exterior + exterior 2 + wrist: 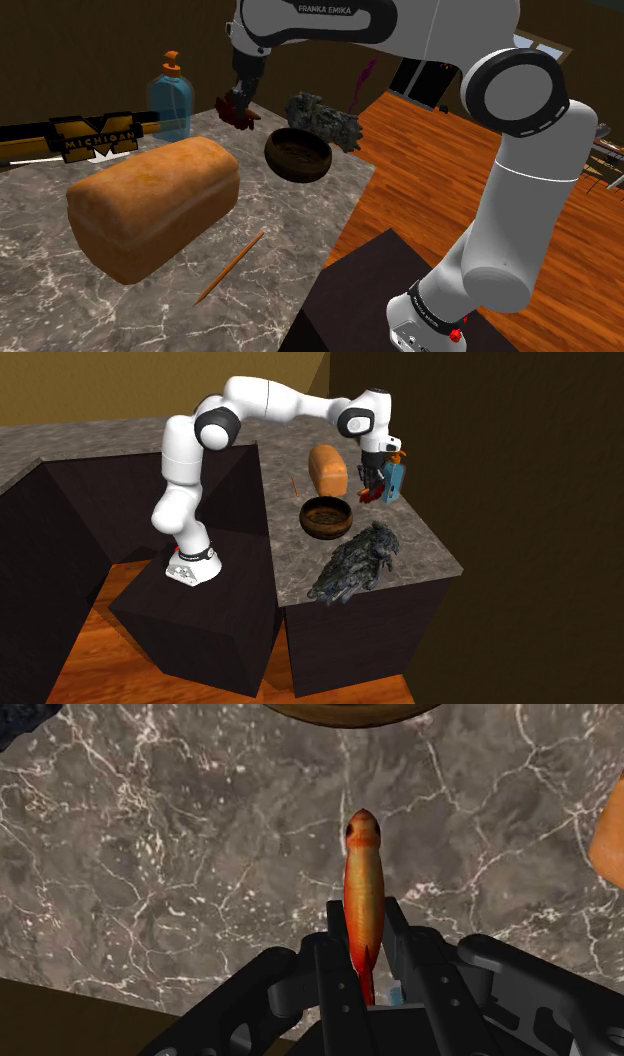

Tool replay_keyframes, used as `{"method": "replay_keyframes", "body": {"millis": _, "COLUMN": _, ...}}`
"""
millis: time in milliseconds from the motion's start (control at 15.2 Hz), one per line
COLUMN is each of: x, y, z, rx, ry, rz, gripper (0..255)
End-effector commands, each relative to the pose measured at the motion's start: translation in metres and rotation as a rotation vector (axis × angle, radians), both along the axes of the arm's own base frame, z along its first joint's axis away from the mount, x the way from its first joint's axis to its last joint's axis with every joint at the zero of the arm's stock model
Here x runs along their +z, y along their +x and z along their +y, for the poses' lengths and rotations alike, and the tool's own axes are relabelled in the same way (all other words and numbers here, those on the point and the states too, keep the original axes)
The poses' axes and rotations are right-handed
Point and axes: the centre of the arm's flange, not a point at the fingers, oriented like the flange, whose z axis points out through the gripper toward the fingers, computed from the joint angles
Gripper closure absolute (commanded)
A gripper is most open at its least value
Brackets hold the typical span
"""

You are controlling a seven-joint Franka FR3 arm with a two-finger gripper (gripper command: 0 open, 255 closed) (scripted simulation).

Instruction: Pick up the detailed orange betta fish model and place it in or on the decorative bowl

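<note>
My black gripper [364, 932] is shut on an orange-red fish model [362, 889]; the fish's body sticks out past the fingertips, head outward. In the shoulder view the gripper [238, 103] holds the fish [241, 113] a little above the marble counter, to the left of the brown bowl [297, 154]. The second exterior view has the gripper [371, 484] with the red fish [367, 495] above the counter, beyond and to the right of the bowl [327, 516]. The bowl's rim [350, 714] lies just ahead of the fish's head in the wrist view.
A large bread loaf [152, 203] lies on the grey marble counter [60, 300], with a thin orange stick [231, 265] beside it. A blue soap dispenser [171, 100] and a Michigan sign [95, 137] stand at the back. A dark ragged object [322, 119] lies behind the bowl.
</note>
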Motion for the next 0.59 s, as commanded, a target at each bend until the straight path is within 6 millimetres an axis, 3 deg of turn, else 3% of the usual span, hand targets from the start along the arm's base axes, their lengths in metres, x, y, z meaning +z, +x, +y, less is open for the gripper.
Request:
{"method": "replay_keyframes", "body": {"millis": 0, "x": 0.010, "y": -0.001, "z": 0.000, "rx": 0.000, "ry": 0.000, "rz": 0.000, "gripper": 255}}
{"method": "replay_keyframes", "body": {"millis": 528, "x": 0.052, "y": -0.001, "z": 0.000, "rx": 0.000, "ry": 0.000, "rz": 0.000, "gripper": 255}}
